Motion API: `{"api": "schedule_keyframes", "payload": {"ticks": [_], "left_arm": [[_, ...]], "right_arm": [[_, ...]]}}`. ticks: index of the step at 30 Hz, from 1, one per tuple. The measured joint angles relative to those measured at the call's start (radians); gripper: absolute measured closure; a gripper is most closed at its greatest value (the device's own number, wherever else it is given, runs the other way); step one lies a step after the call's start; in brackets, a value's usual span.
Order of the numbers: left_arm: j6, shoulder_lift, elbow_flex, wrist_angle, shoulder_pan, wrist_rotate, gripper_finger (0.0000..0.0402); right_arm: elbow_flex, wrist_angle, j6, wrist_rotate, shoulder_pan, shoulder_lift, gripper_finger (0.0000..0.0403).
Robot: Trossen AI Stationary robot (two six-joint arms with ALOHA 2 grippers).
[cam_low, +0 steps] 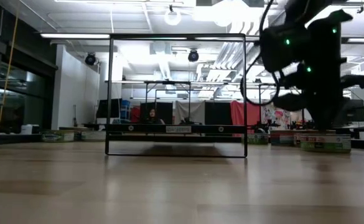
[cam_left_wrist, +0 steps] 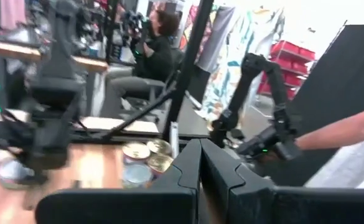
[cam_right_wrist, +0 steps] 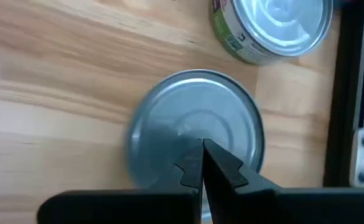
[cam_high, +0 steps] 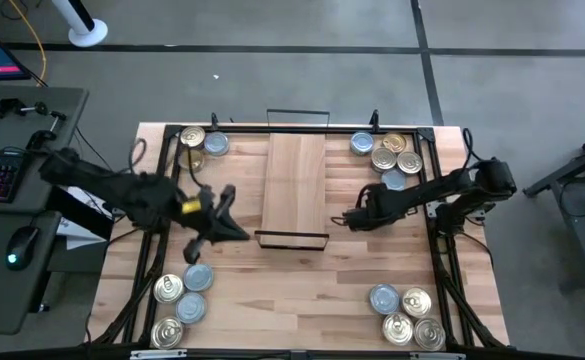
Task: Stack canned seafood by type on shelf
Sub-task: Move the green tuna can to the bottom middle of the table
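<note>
The shelf (cam_high: 295,180), a light-wood plank with black wire end frames, lies in the table's middle; its frame (cam_low: 175,129) also shows in the low view. Tins sit in four corner clusters: far left (cam_high: 202,143), near left (cam_high: 184,300), far right (cam_high: 390,158) and near right (cam_high: 407,315). My left gripper (cam_high: 236,229) is shut (cam_left_wrist: 200,155) and hovers by the shelf's near-left corner. My right gripper (cam_high: 350,218) is shut (cam_right_wrist: 201,163) by the shelf's near-right corner. In its wrist view it stands over a silver-blue tin lid (cam_right_wrist: 197,124), which lies flat on the wood. My right gripper's shut fingertips (cam_right_wrist: 216,165) stand over the middle of the silver-blue tin's lid (cam_right_wrist: 188,134), coming from above. I cannot tell whether they touch it.
A second silver-blue tin with a green label (cam_right_wrist: 275,28) lies beyond the first, next to a black rail (cam_right_wrist: 343,93). Black frame rails run along the table's sides (cam_high: 434,210). A seated person (cam_left_wrist: 157,56) and a sleeve (cam_left_wrist: 350,134) show beyond the table.
</note>
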Motion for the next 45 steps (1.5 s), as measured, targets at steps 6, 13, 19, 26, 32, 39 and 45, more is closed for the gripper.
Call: {"api": "schedule_keyframes", "payload": {"ticks": [6,13,19,26,32,39,45], "left_arm": [[-0.025,0.081,0.052,0.060,-0.173,-0.216,0.0402],[0.050,0.209,0.204,0.045,-0.279,-0.428,0.0401],[0.026,0.303,0.332,-0.197,-0.313,-0.445,0.0401],[-0.019,0.272,0.411,-0.425,-0.338,-0.446,0.0401],[-0.082,0.212,0.413,-0.555,-0.384,-0.427,0.0401],[-0.147,0.224,0.297,-0.499,-0.509,-0.419,0.0402],[-0.259,0.223,0.058,-0.267,-0.561,-0.402,0.0402]], "right_arm": [[-0.048,0.021,-0.134,0.027,0.021,-0.004,0.0403],[-0.087,0.041,-0.196,0.023,0.061,-0.033,0.0403],[-0.064,0.056,-0.182,-0.039,0.183,-0.037,0.0403],[0.004,0.161,-0.110,-0.147,0.334,-0.036,0.0403],[0.046,0.378,-0.041,-0.164,0.444,-0.002,0.0403],[0.212,0.446,-0.126,-0.156,0.509,0.163,0.0403],[0.475,0.448,-0.283,-0.175,0.512,0.367,0.0403]]}}
